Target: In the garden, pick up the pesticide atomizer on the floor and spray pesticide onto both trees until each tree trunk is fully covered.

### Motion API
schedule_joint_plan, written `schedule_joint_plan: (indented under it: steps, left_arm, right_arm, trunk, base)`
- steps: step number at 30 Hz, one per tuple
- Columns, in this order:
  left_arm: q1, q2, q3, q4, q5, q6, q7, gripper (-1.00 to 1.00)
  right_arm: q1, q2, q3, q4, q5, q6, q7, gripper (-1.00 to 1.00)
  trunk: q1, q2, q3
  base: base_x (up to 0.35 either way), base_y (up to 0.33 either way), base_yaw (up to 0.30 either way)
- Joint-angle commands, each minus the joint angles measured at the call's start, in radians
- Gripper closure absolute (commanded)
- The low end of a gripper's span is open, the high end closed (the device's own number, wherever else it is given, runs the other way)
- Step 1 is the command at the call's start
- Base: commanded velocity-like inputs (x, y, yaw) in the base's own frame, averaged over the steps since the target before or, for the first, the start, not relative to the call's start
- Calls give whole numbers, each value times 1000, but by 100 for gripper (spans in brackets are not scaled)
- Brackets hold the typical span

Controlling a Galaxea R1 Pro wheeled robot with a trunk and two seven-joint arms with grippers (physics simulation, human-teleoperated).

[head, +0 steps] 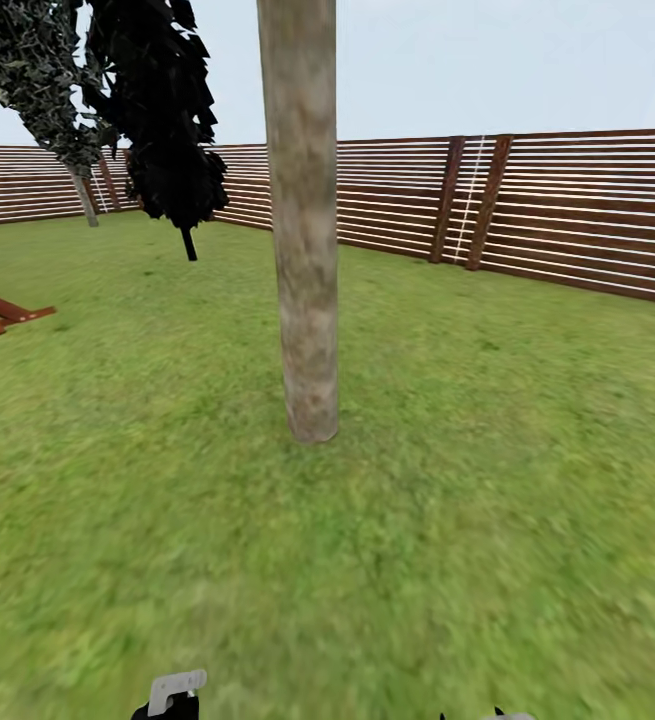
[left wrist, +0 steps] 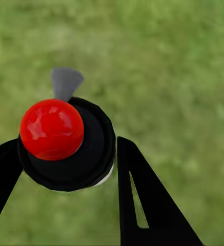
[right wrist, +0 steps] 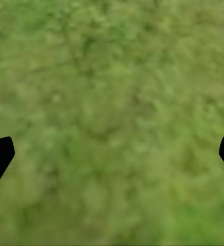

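The lawn (head: 487, 480) runs out to the fence (head: 587, 215). A tree trunk (head: 305, 250) stands at twelve o'clock, bare of mist; a second tree (head: 167, 120) sits well apart at ten o'clock. The left gripper (left wrist: 65, 154) has its jaws clenched around the sprayer (left wrist: 65, 138); the right gripper (right wrist: 112, 154) hangs released over grass. Pickup looks done; next, probably raise the nozzle toward the trunk.
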Motion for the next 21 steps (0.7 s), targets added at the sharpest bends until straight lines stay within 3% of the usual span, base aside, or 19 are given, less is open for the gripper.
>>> schedule_joint_plan:
  steps: [1,9,12,16,17,19,20,21]
  left_arm:
    - [0,0,0,0,0,0,0,100]
    - [0,1,1,0,0,0,0,100]
    - [0,3,0,0,-1,0,0,100]
    - [0,3,-1,0,-2,1,1,100]
    - [-1,7,-3,-2,-3,5,0,100]
    - [-4,17,-7,-10,-37,10,-14,100]
    - [-5,20,-10,-11,-72,11,-23,100]
    - [-9,21,-21,-12,-126,12,-45,100]
  right_arm:
    - [0,0,0,0,0,0,0,-100]
    - [0,-3,-2,-2,-2,-1,-4,-100]
    - [1,-25,-2,-2,-2,-2,-6,-100]
    - [2,-32,-2,-2,-4,-2,-13,-100]
    - [2,-45,-6,-3,-6,-1,-59,-100]
    - [0,-52,-4,-11,-2,-1,-79,-100]
    - [0,-51,3,-27,7,-1,-76,-100]
    - [-2,-48,35,-54,36,1,-60,-100]
  trunk:
    - [0,0,0]
    - [0,0,0]
    - [0,0,0]
    - [0,0,0]
    - [0,0,0]
    - [0,0,0]
    - [0,0,0]
    - [0,0,0]
  base:
    - [338,0,0]
    - [338,0,0]
    - [338,0,0]
    - [338,0,0]
    - [338,0,0]
    - [338,0,0]
    - [338,0,0]
    - [338,0,0]
